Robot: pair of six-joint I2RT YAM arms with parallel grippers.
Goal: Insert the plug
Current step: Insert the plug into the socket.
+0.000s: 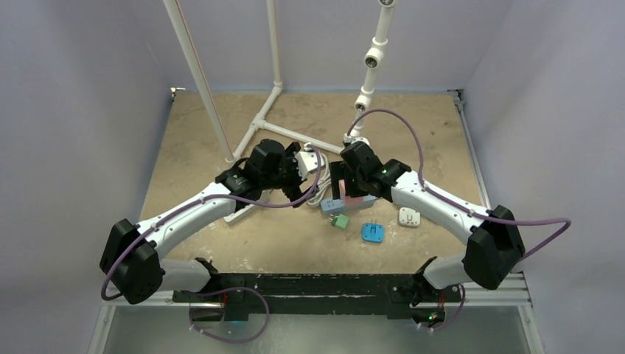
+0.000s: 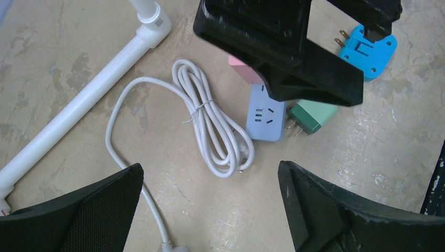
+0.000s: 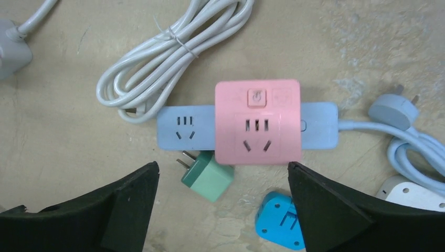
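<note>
A worn, mottled tan tabletop point(image 1: 214, 125) lies inside a booth of plain pale lavender-grey walls point(image 1: 74, 110) at the left, back and right. A frame of white plastic pipes point(image 1: 199, 74) stands on its far half, and a grey metal rail point(image 1: 472, 147) edges its right side. The light is soft and even.

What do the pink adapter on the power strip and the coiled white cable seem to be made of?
Pink adapter: probably hard moulded plastic, smooth satin finish; crisp edges, even colour, faint sheen.
Coiled white cable: likely flexible PVC or rubber-like sheath, slightly glossy; it bends in smooth loops.
</note>
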